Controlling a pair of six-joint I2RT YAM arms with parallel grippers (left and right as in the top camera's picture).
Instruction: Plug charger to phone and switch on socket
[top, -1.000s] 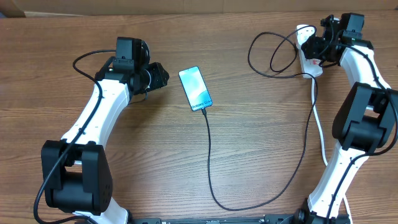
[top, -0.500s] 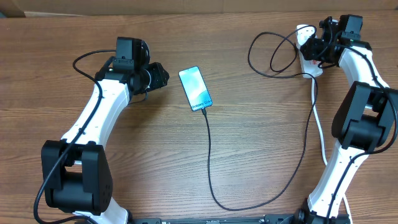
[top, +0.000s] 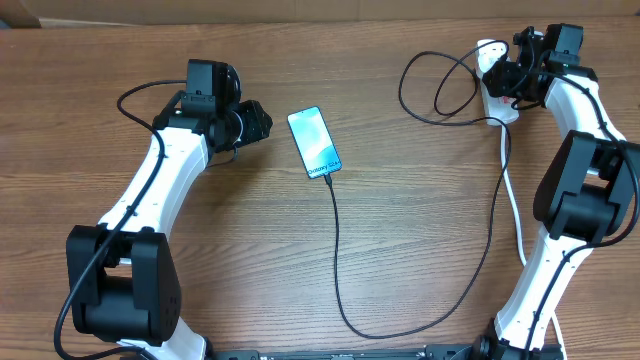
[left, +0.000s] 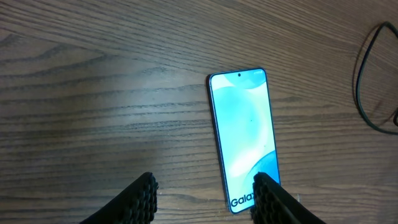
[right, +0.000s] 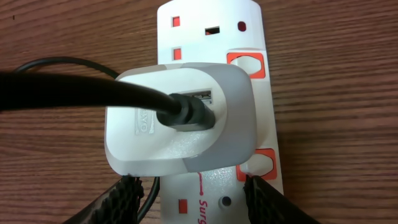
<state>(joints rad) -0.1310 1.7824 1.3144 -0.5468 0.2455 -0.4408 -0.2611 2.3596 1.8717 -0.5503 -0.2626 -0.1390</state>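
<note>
The phone (top: 315, 143) lies flat on the wood table with its light blue "Galaxy" screen up; it also shows in the left wrist view (left: 244, 134). The thin black charger cable (top: 338, 265) runs from the phone's lower end, loops round the front and goes up to the white plug adapter (right: 180, 118), which sits in the white socket strip (right: 211, 25) at the far right (top: 497, 88). My left gripper (left: 205, 190) is open and empty, just left of the phone. My right gripper (right: 191, 193) is open, straddling the strip over the adapter, one finger by a red switch (right: 261, 163).
The strip's thicker white lead (top: 513, 200) runs down the right side of the table. A loop of black cable (top: 440, 90) lies left of the strip. A thin black arm cable (top: 140, 100) loops beside the left arm.
</note>
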